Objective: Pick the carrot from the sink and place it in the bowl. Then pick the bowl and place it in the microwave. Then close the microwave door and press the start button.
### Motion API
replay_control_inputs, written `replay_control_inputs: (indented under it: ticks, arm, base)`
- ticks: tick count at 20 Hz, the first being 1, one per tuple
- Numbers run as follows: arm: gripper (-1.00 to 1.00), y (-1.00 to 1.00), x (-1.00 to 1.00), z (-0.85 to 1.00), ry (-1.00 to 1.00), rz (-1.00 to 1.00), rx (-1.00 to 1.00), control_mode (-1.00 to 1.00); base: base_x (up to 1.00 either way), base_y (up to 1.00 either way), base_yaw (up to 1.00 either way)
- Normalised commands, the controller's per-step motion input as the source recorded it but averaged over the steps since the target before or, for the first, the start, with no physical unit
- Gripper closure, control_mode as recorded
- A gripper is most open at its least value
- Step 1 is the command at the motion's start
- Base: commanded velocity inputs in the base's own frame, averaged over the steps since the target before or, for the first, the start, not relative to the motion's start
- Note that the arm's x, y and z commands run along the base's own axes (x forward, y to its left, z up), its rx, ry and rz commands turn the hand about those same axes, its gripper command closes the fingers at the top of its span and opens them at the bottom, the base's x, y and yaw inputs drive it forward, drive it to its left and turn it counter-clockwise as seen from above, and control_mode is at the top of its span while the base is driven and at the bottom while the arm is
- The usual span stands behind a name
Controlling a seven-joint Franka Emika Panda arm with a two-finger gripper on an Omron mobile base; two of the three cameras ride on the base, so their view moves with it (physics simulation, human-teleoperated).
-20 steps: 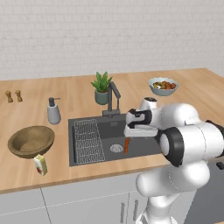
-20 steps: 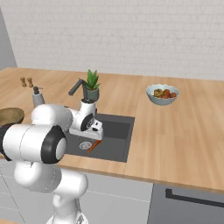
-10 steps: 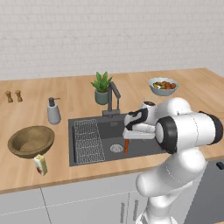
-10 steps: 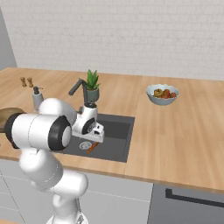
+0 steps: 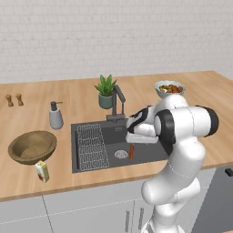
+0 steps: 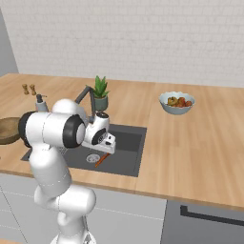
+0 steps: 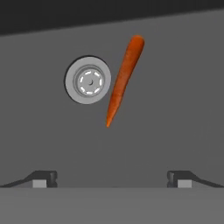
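Observation:
A thin orange carrot [image 7: 123, 78] lies on the floor of the dark grey sink [image 5: 150, 152], right beside the round steel drain [image 7: 88, 80]. The same carrot [image 5: 132, 152] shows under the hand from the left base camera, and the carrot [image 6: 101, 159] from the right. My gripper [image 7: 112, 178] hangs open over the basin, a short way above the carrot, with nothing between its fingertips [image 7: 45, 177]. The brown wooden bowl [image 5: 32, 146] stands on the counter left of the sink. The microwave is out of view.
A wire rack [image 5: 91, 145] fills the sink's left half and a dark faucet [image 5: 118, 102] rises behind it beside a potted plant [image 5: 106, 90]. A soap dispenser [image 5: 55, 115], a small carton [image 5: 42, 171] and a grey-blue food bowl [image 5: 169, 88] stand on the counter.
The arm's elbow has swung higher and the hand has stayed at about the same height over the carrot. The jaws have stayed open; the carrot has not moved.

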Motion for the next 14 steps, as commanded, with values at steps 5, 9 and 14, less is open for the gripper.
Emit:
replay_control_inputs:
  ticks: [5, 9, 14]
  arm:
    - [-1.0, 0.0, 0.35, -0.13, 0.01, 0.0, 0.0, -1.0]
    - [-1.0, 0.0, 0.25, -0.26, 0.0, 0.0, 0.0, -1.0]
    - [-1.0, 0.0, 0.3, -0.28, 0.0, 0.0, 0.0, -1.0]
  base:
    - [0.0, 0.0, 0.0]
    - [0.0, 0.0, 0.0]
    - [0.0, 0.0, 0.0]
